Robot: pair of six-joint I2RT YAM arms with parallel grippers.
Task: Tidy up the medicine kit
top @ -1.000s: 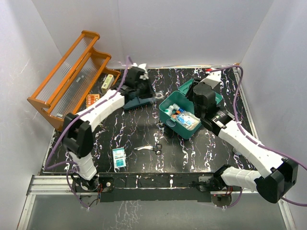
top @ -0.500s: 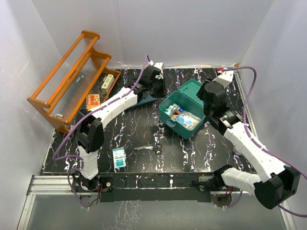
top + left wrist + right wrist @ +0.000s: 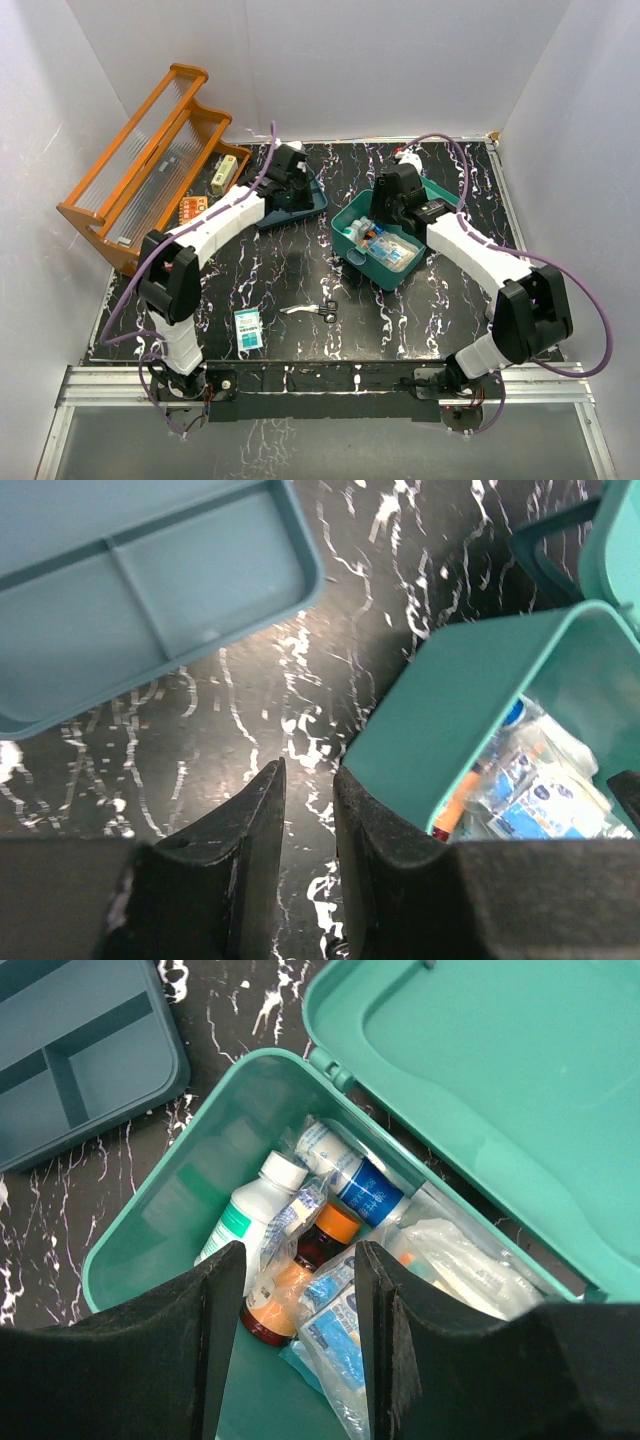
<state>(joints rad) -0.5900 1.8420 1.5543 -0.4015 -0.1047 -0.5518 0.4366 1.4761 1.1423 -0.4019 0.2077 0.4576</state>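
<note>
The medicine kit [image 3: 372, 268] is a teal box standing at the table's middle right, its lid [image 3: 446, 200] hinged open toward the back. In the right wrist view the medicine kit [image 3: 150, 1230] holds a white bottle [image 3: 250, 1215], an amber bottle with an orange cap [image 3: 300, 1270], a blue-labelled roll [image 3: 365, 1188] and clear sachets [image 3: 345, 1340]. My right gripper [image 3: 300, 1250] [image 3: 385, 205] hangs open above these, holding nothing. My left gripper [image 3: 290, 185] [image 3: 308, 770] hovers over the table between a dark teal tray [image 3: 150, 580] and the medicine kit [image 3: 470, 710], its fingers a narrow gap apart and empty.
The dark teal divided tray [image 3: 300, 205] lies left of the kit. An orange wooden rack [image 3: 150, 150] fills the back left, with a cream box [image 3: 224, 172] and an orange packet [image 3: 193, 207] beside it. Scissors [image 3: 315, 308] and a small teal packet [image 3: 248, 328] lie near the front.
</note>
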